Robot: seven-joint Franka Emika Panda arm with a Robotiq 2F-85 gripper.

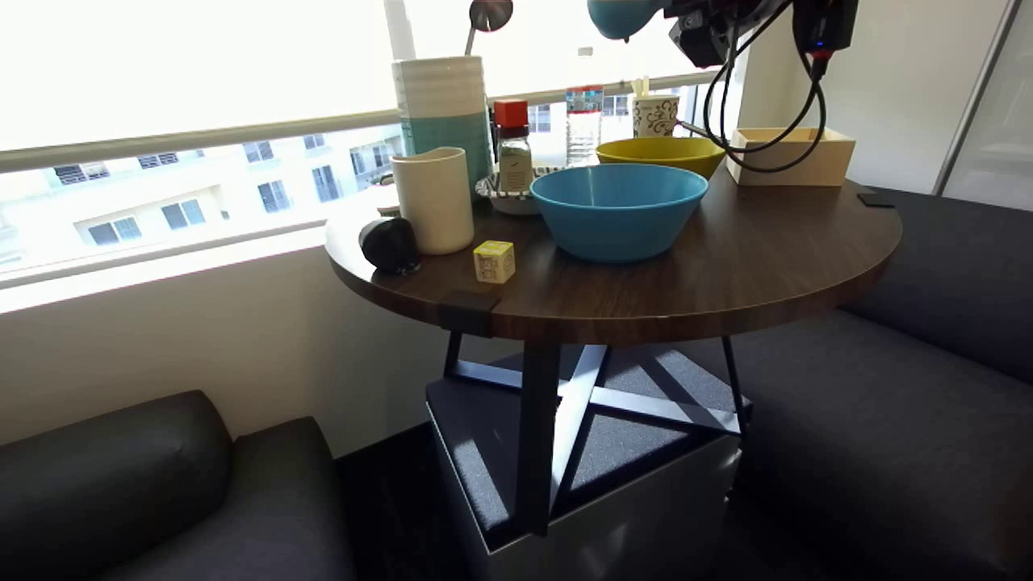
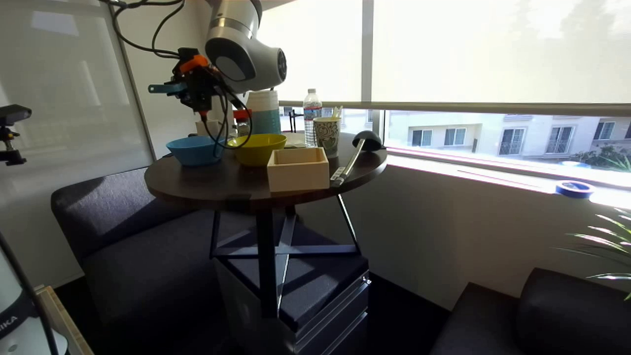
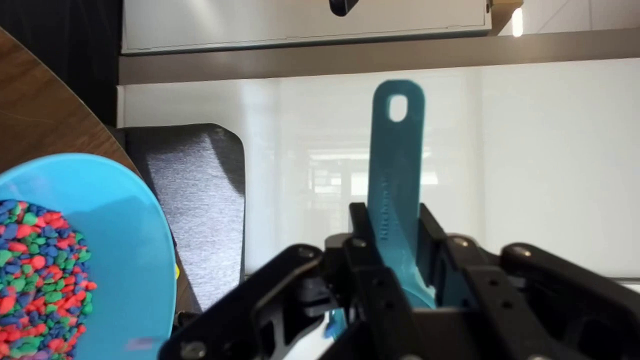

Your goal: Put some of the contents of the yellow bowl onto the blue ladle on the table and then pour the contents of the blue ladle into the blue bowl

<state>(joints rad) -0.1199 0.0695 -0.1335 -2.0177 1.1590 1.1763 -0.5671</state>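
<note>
My gripper [image 2: 192,88] is shut on the handle of the blue ladle [image 3: 397,145], which is flat and teal. The ladle's round cup [image 1: 620,16] hangs high above the table [image 1: 783,242]; its contents are hidden. The blue bowl [image 1: 617,218] stands below, and the gripper is over it in an exterior view. In the wrist view the blue bowl [image 3: 125,240] is at the left edge, holding many small red, green and blue pieces [image 3: 40,280]. The yellow bowl [image 2: 259,150] stands beside the blue bowl in both exterior views; its inside is hidden.
A wooden box [image 2: 298,170] stands near the yellow bowl. A dark-cupped ladle [image 2: 368,139] lies by a paper cup [image 2: 327,135]. A water bottle [image 1: 584,121], tall vase [image 1: 442,105], seasoning jar [image 1: 514,161], white cup [image 1: 436,202] and cube [image 1: 494,262] stand around.
</note>
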